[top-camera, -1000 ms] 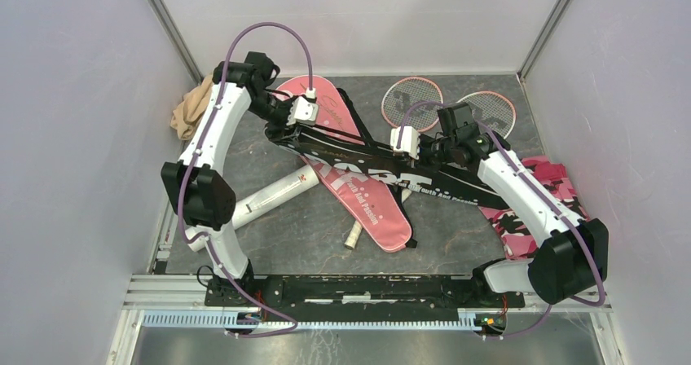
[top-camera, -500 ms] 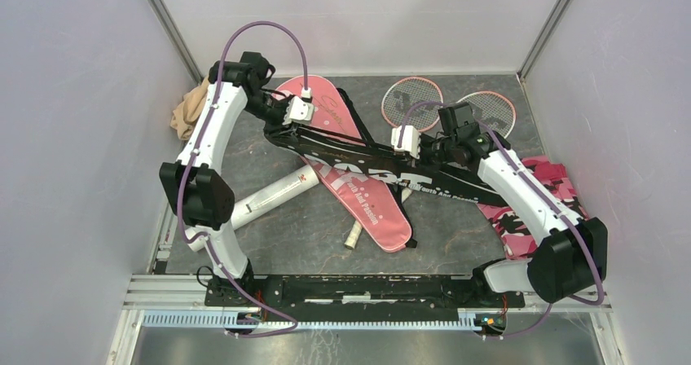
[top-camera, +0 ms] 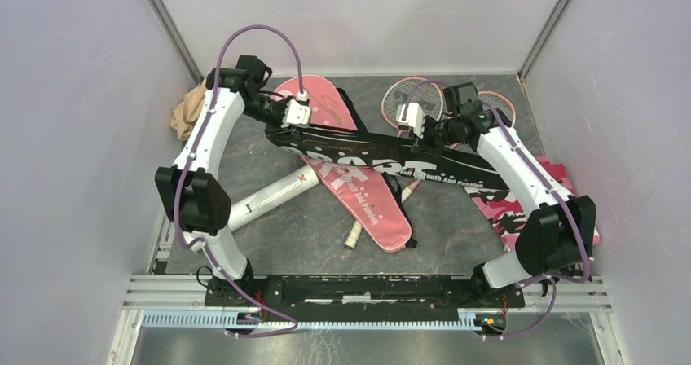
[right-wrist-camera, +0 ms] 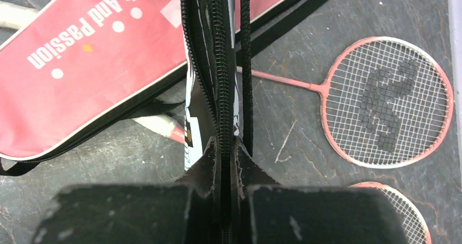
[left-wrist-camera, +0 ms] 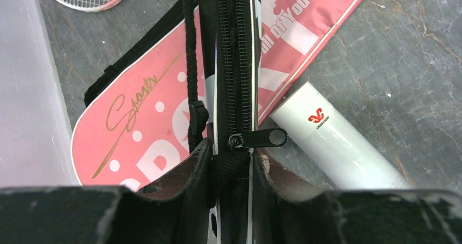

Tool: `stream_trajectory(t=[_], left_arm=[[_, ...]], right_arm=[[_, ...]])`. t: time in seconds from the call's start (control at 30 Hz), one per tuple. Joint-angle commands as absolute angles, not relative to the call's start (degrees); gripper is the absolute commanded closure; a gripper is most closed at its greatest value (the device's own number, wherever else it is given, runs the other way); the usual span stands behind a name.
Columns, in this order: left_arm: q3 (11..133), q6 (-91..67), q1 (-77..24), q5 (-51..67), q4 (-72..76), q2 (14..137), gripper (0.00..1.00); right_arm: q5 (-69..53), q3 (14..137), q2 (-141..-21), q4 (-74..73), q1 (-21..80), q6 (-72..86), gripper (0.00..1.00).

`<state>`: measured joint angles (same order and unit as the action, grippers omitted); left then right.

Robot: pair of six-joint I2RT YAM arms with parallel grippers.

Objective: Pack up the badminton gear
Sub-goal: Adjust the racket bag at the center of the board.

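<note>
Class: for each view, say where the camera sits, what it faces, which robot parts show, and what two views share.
Top external: overhead, behind the robot, facing down; both arms show.
Left wrist: from the wrist, down along black racket-shaped bag; left gripper shows.
Right wrist: from its wrist, down along that bag; right gripper shows.
Shared: pink racket-shaped bag.

A: black bag [top-camera: 383, 155]: matt woven cloth, webbing strap, toothed zip with smooth dark puller [left-wrist-camera: 264, 138]. pink bag [left-wrist-camera: 136, 124]?
B: smoother cloth, faint sheen, printed. tube [left-wrist-camera: 338, 146]: smooth white, satin; card or plastic, can't tell.
A: bench [left-wrist-camera: 414, 64]?
B: dark veined stone look, matt. racket [right-wrist-camera: 389, 102]: pink painted frame, white strings. left pincer [left-wrist-camera: 231, 168]: matt black, scuffed, chipped edges.
</note>
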<state>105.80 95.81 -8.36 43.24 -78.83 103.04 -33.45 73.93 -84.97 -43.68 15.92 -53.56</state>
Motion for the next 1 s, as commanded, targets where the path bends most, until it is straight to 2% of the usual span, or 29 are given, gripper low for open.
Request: stream_trajectory(t=[0.0,0.13,0.3,0.4,0.47,0.57,0.7,0.73,0.83,0.97], left_arm=[[101.91,96.72,-5.99,44.92,-72.37,98.08,0.92],[95.98,92.83,-6.31,50.46,-65.17,94.65,0.98],[87.78,83.18,-8.62,53.07,-51.18,89.58,0.98],[87.71,75.52,-11.75,52.89,-47.56,89.69,0.98],[87.82,68.72,-14.52,51.25,-44.4,90.09,0.98],[86.67,59.45,-18.04,47.49,-38.41,89.91,0.98],[85.97,47.85,-20.5,44.8,-32.14,90.08,0.98],[85.69,45.94,-20.95,44.44,-31.24,89.89,0.98],[85.22,40.61,-22.18,43.71,-29.4,89.57,0.98],[84.57,37.21,-23.5,43.3,-28.9,88.98,0.98]], right_arm=[[-27.55,79.2,-86.22,-47.2,12.8,-52.47,1.0],[-25.08,81.12,-88.28,-47.85,11.82,-53.32,1.0],[-23.31,84.45,-90.77,-47.68,10.81,-52.9,1.0],[-22.32,86.8,-92.88,-47.41,10.78,-51.11,0.96],[-22.35,88.14,-93.88,-47.02,10.8,-49.38,0.9],[-23.25,90.0,-94.48,-45.86,10.77,-46.2,0.73],[-29.21,92.77,-94.17,-44.5,11.05,-40.98,0.35],[-30.91,93.12,-93.89,-43.78,11.25,-39.58,0.31],[-35.39,92.83,-92.33,-39.33,12.98,-33.9,0.27],[-39.03,91.56,-90.54,-32.11,17.02,-26.28,0.31]])
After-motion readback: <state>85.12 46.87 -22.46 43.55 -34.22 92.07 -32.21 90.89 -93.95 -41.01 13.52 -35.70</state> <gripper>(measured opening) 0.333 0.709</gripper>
